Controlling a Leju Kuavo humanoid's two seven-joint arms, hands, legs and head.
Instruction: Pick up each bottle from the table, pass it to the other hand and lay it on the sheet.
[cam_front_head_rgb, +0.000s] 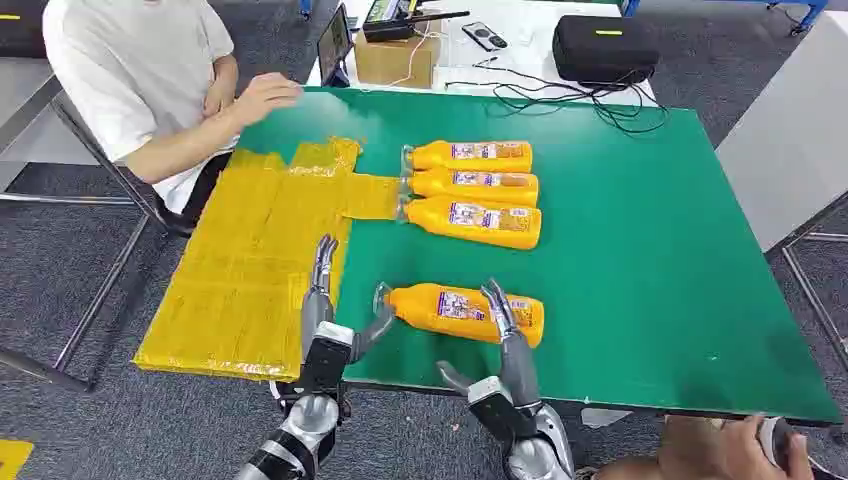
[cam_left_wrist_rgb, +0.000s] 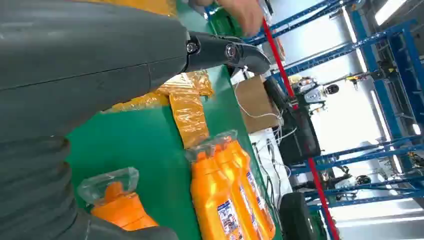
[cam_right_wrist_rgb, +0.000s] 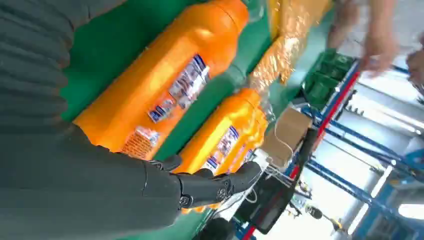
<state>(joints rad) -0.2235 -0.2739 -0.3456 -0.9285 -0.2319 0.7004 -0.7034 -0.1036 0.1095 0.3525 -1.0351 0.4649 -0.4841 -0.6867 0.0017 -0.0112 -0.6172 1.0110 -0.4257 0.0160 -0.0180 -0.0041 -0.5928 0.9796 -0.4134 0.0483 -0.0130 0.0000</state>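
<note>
Near bottle between two spread hands

The near bottle lies left-right on the bench; right hand fingers open over its base, left hand open beside its cap.

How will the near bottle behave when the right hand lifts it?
The near bottle lies on its side on the table, so it may roll if nudged. Its glossy orange plastic looks slick, so the right hand could slip. It looks full, so probably heavy for its size.
</note>
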